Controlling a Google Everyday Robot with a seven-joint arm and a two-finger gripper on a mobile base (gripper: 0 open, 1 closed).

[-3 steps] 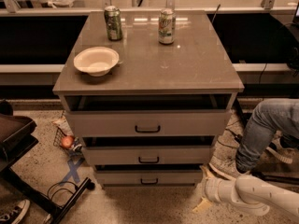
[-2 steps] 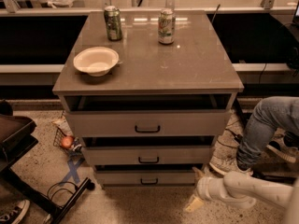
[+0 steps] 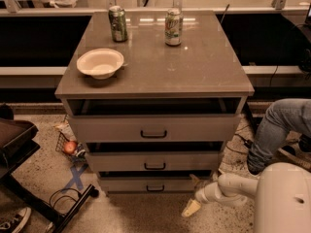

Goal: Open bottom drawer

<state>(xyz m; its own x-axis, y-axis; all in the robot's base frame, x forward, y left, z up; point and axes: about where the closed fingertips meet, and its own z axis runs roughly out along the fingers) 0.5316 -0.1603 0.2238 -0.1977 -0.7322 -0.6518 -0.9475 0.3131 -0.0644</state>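
bottom drawer (image 3: 131,184) lowest in cabinet (image 3: 194,67), near floor (image 3: 141,215), handle (image 3: 155,188) untouched | gripper (image 3: 192,207) low, right of it, has crept left toward it | grip open, empty | reach continuing, pull not begun

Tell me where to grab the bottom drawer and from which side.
Take the small black bar handle at the middle of the bottom drawer front, coming straight from the front: the bar lies horizontal on that face. The claw hangs low, right of that drawer.
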